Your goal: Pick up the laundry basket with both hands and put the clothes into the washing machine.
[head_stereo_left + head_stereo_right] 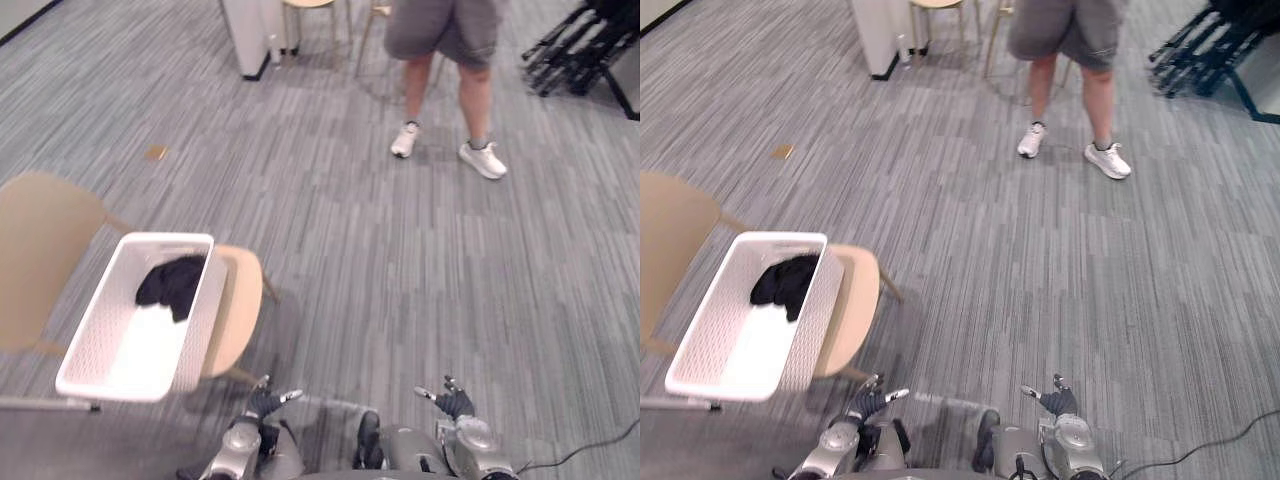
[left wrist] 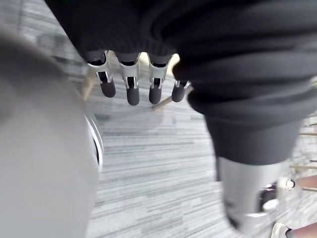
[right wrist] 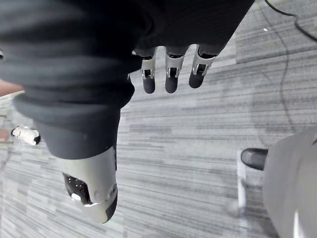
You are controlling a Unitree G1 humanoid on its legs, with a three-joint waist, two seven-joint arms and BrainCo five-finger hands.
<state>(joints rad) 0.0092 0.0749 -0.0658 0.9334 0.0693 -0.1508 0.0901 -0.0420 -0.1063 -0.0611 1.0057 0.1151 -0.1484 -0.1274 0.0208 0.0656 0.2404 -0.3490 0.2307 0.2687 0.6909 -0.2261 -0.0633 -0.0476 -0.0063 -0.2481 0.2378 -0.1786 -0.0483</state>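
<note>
**Laundry basket on chair; both hands free**

Item 1. White perforated plastic laundry basket [image 1: 202, 318], rectangular, resting across the seat of a tan moulded chair [image 1: 240, 305] on the robot's left. The chair's curved back rises on the far side of the basket from the robot's hands. Neither hand touches the basket.

Item 2. Contents of the basket: a crumpled black garment [image 1: 172, 283] at the end farther from the robot, lying on the basket's bare white bottom.

Item 3. Left hand [image 1: 264, 401], low in front of the robot, near the chair's front edge but apart from it. Fingers [image 2: 132, 90] straight and spread, nothing in them.

Item 4. Right hand [image 1: 456, 403], level with the left and well apart from it, above bare floor. Fingers [image 3: 170, 79] straight, nothing held.

Item 5. Grey striped carpet floor [image 1: 400, 290].

Item 6. Person in grey shorts and white shoes [image 1: 445, 40], standing well beyond the basket.

Item 7. Black folded stands [image 1: 580, 50], far right.
</note>
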